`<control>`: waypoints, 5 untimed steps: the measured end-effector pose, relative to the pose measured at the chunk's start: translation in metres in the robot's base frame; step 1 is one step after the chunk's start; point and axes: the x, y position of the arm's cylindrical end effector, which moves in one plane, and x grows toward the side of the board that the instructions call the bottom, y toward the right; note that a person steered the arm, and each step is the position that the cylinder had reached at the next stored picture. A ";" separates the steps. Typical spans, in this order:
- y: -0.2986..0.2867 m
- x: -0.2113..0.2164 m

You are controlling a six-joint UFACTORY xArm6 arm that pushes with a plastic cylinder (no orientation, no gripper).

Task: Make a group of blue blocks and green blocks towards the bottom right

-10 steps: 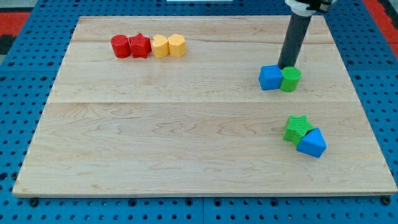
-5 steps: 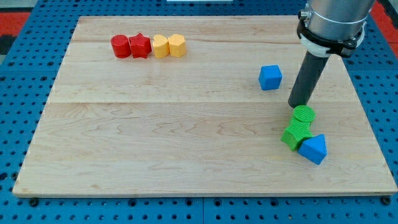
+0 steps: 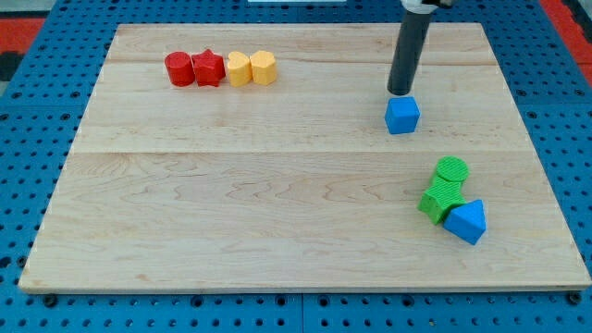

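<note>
My tip (image 3: 400, 92) stands just above the blue cube (image 3: 402, 115) in the view, at or very near its top edge, right of centre. Lower right, a green round block (image 3: 451, 170), a green star block (image 3: 440, 199) and a blue triangular block (image 3: 465, 221) sit touching one another in a cluster. The blue cube lies apart from that cluster, up and to the left of it.
Near the view's top left a row of touching blocks stands: a red round block (image 3: 178, 68), a red star (image 3: 209, 67), a yellow block (image 3: 239, 68) and a yellow hexagonal block (image 3: 264, 67). The wooden board (image 3: 231, 203) lies on a blue pegboard.
The tip pushed the green round block down from beside the blue cube into the lower-right cluster, then moved back up and left to just above the blue cube.
</note>
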 end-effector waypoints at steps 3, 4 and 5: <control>-0.002 0.040; 0.000 0.058; 0.010 0.076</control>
